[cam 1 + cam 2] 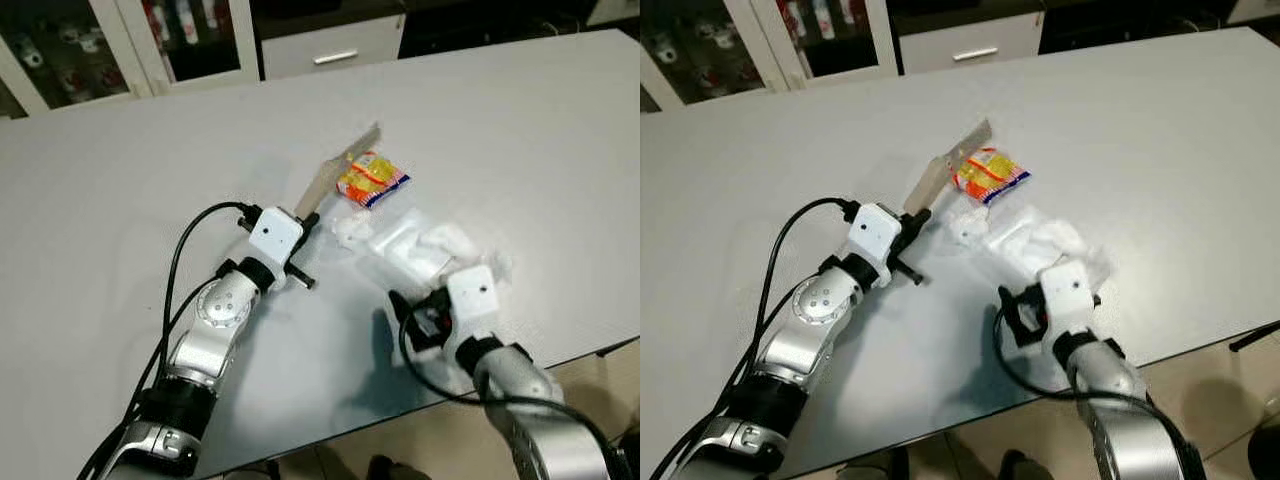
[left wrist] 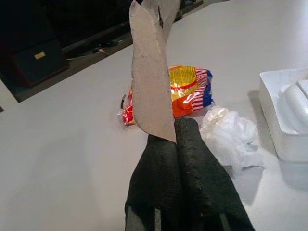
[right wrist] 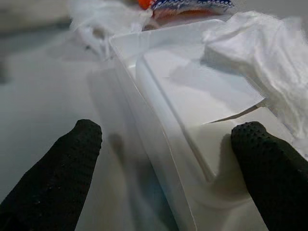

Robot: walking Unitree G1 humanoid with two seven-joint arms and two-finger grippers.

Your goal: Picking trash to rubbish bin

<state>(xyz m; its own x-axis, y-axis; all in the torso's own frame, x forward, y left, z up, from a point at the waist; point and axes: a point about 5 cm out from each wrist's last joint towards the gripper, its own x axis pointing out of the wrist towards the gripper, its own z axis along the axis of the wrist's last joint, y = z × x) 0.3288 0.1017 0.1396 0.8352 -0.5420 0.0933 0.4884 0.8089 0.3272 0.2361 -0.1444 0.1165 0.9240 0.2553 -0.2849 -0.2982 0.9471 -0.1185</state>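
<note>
My left gripper (image 1: 308, 218) is shut on the lower end of a torn brown cardboard strip (image 1: 340, 165), which sticks up and away from the fingertips (image 2: 187, 127). Just beyond it, a yellow-and-red snack packet (image 1: 372, 180) lies on the grey table (image 1: 500, 120). Beside the packet is a crumpled bit of clear plastic (image 2: 228, 134). My right gripper (image 3: 168, 132) is open, one finger on each side of the left wall of a white plastic tray (image 3: 192, 110) that has a crumpled white tissue (image 3: 260, 53) on it. The tray (image 1: 410, 250) lies well back from the table's front edge.
White cabinets with glass doors (image 1: 150, 40) and a drawer unit (image 1: 335, 45) stand behind the table's far edge. The table's front edge (image 1: 560, 355) runs close beside my right arm, with floor below it. Broad bare tabletop lies to the left and far right.
</note>
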